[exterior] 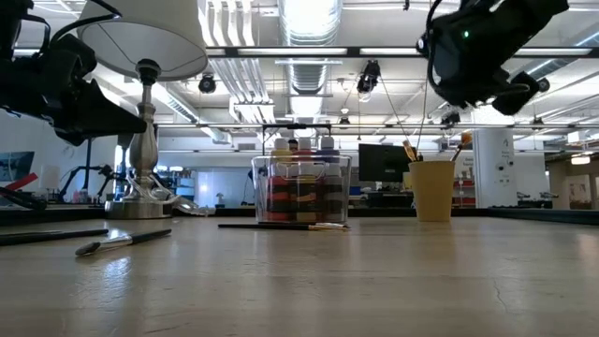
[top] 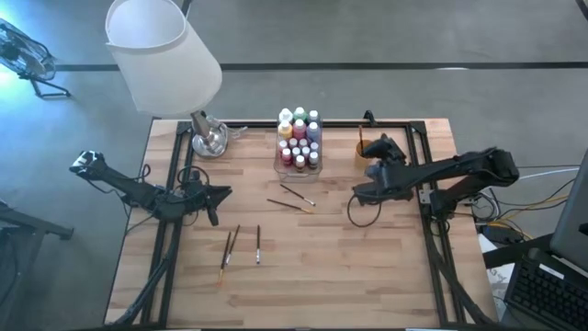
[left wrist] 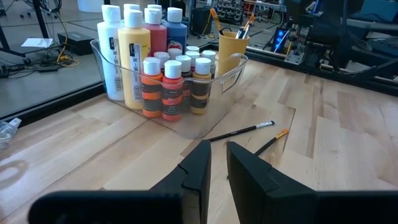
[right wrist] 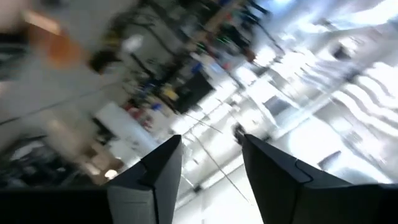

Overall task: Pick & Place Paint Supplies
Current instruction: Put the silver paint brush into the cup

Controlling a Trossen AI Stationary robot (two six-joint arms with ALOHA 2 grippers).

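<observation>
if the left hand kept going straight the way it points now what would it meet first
Probably the two loose paintbrushes on the wood, if it stays low; past them stands the clear box of paint bottles. The left hand holds nothing; depth is uncertain.

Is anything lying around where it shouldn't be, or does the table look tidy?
Mostly tidy, with some strays. The paint bottles stand upright in the clear box, and a few brushes sit in the orange cup. But loose paintbrushes lie scattered on the wood: two near the box, three nearer the front. Nothing looks spilled or broken.
</observation>
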